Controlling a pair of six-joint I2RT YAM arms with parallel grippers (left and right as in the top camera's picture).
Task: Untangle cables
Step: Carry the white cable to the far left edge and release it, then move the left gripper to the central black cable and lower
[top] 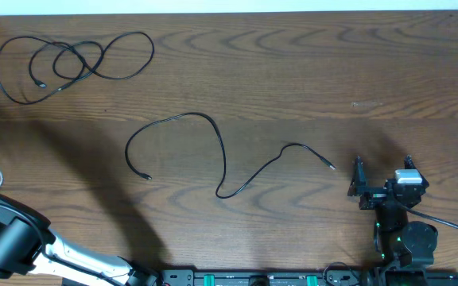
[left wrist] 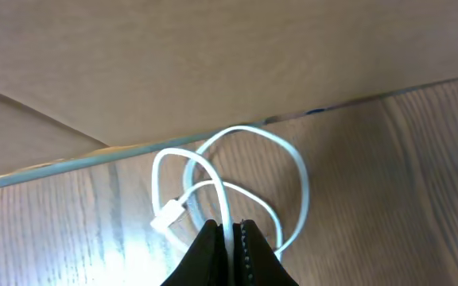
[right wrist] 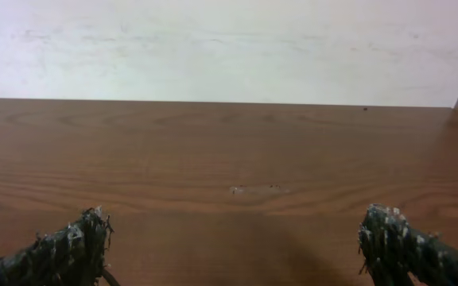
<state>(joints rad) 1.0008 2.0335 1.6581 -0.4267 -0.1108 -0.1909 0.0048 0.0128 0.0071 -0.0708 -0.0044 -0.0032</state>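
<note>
The white cable (left wrist: 296, 171) is pinched, in loose loops, between the closed jaws of the left gripper (left wrist: 230, 229), far to the left of the middle black cable (top: 224, 163). The coiled black cable (top: 76, 62), looped over itself, lies beyond and left of that middle cable, so the left arm is judged nearer. The right gripper (top: 383, 168) is held wide open and empty, just right of the middle cable's plug end.
</note>
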